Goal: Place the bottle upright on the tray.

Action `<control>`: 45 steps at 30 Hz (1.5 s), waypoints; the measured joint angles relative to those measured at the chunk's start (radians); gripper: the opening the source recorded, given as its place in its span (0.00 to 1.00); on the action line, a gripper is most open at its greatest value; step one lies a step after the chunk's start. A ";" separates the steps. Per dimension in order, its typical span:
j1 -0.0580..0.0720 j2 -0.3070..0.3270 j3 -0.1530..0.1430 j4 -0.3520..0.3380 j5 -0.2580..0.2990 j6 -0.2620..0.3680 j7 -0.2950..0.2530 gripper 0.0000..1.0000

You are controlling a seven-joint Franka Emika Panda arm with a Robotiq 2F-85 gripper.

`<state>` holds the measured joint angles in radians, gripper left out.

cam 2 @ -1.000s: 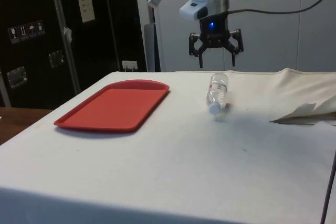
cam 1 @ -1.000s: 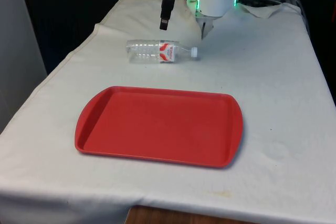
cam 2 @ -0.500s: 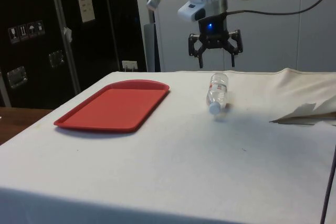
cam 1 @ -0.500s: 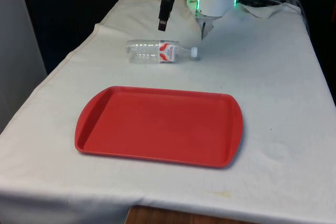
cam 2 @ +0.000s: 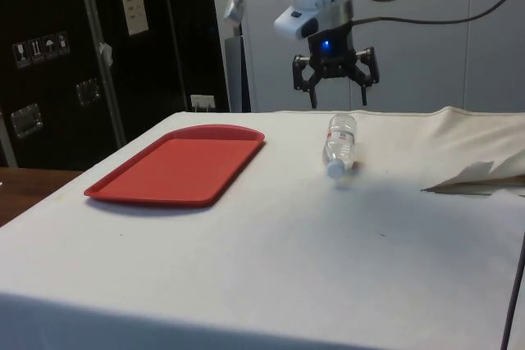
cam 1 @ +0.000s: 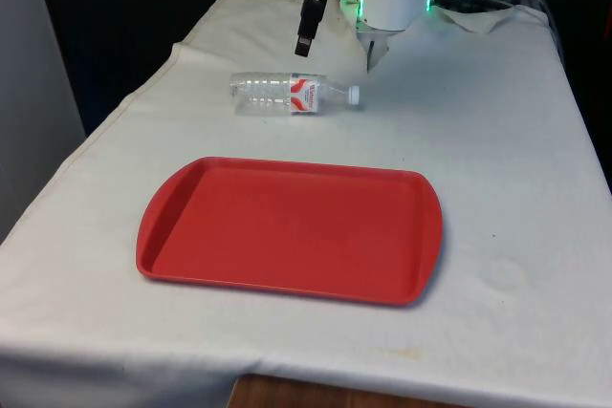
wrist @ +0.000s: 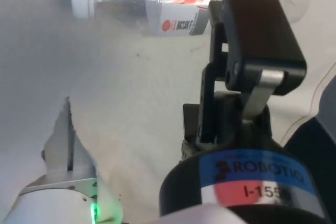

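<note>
1. A clear plastic water bottle (cam 1: 290, 94) is seen lying on its side on the white tablecloth (cam 1: 497, 169), its white cap (cam 1: 354, 95) pointing towards the front view's right

2. A white label with red markings (cam 1: 304, 94) is wrapped around the bottle near the neck end; in the wrist view red lettering can be made out on it, though it cannot be read in full

3. The bottle is placed beyond the far edge of the red tray (cam 1: 287, 229), apart from it and not touching it

4. The tray is laid flat on the cloth with nothing on it; in the side view it is shown nearer the dark cabinets (cam 2: 57, 55), with the bottle well apart from it

5. The black two-finger gripper (cam 2: 335, 97) is held in the air above the bottle, pointing downwards; in the side view it is seen just above the bottle's far end

6. The fingers (cam 2: 312, 88) are spread apart with nothing between them, and no contact with the bottle is made

7. A crumpled fold of white material (cam 2: 480, 176) is seen on the table in the side view, beside the bottle but apart from it
</note>
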<state>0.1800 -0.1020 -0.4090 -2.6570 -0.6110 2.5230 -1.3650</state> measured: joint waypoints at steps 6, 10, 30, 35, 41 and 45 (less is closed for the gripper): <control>0.000 -0.001 0.011 0.001 -0.009 -0.012 0.017 1.00; 0.000 -0.001 0.010 0.001 -0.009 -0.012 0.017 1.00; -0.002 0.040 0.003 0.035 -0.103 -0.064 0.087 1.00; -0.002 0.040 0.003 0.041 -0.131 -0.084 0.110 1.00; -0.002 0.041 0.003 0.048 -0.163 -0.109 0.136 1.00; -0.002 0.043 0.005 0.052 -0.194 -0.129 0.164 1.00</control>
<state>0.1780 -0.0590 -0.4040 -2.6050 -0.8050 2.3940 -1.2010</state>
